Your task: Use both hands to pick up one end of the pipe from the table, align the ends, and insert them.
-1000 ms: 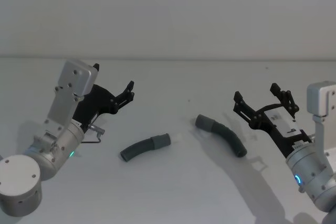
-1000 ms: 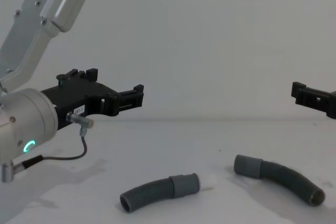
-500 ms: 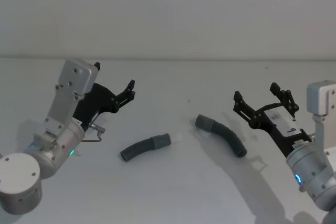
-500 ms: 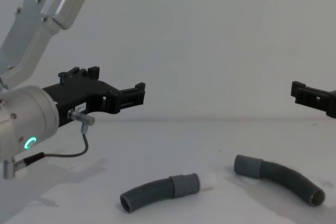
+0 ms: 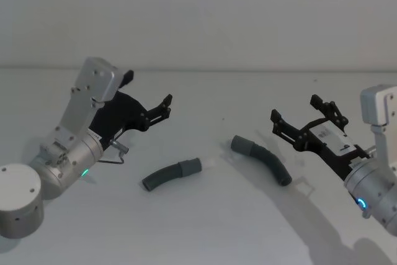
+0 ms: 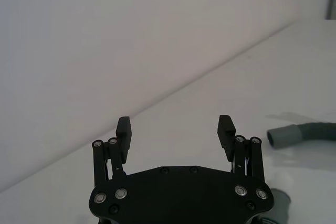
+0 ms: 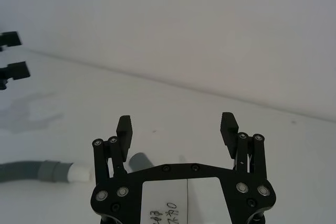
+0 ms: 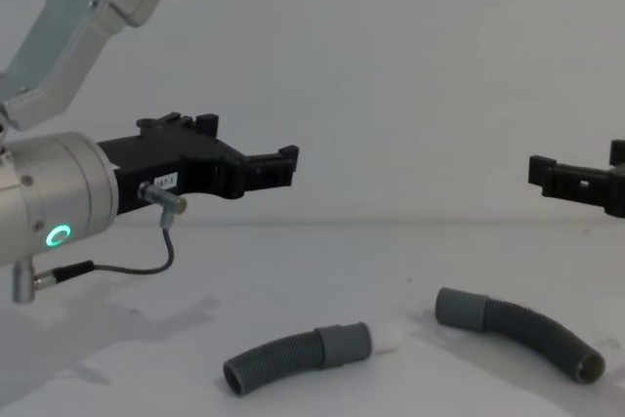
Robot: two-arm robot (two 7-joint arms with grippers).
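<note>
ok so here's your setup: your left gripper [image 5: 162,108] hangs above the table [image 5: 205,228] on its left side, fingers spread wide with nothing between them, tips aimed toward the middle of the table. from the chest view you can see it's well up off the surface, and the green ring light [image 8: 59,235] on its wrist is lit

your right gripper [image 5: 294,108] is over on the right side of the table, also up in the air, also wide open and holding nothing. its tips point in toward the middle too, well above the right hose piece [image 5: 265,160] but not touching it

both bits of pipe lie flat in the middle of the table, well in from the back edge where it meets the wall [image 5: 198,17]. the left hose piece [image 5: 166,177] sits a little closer to you, with its grey cuff [image 5: 191,166] at the right-hand end and a short white stub [image 5: 209,162] poking out of it. the right hose piece has its own cuff, the right cuff [image 5: 240,145], at its left-hand end, so the two cuffs face each other across a small gap, not touching. the plain corrugated ends point outward, toward the table's left and right sides
</note>
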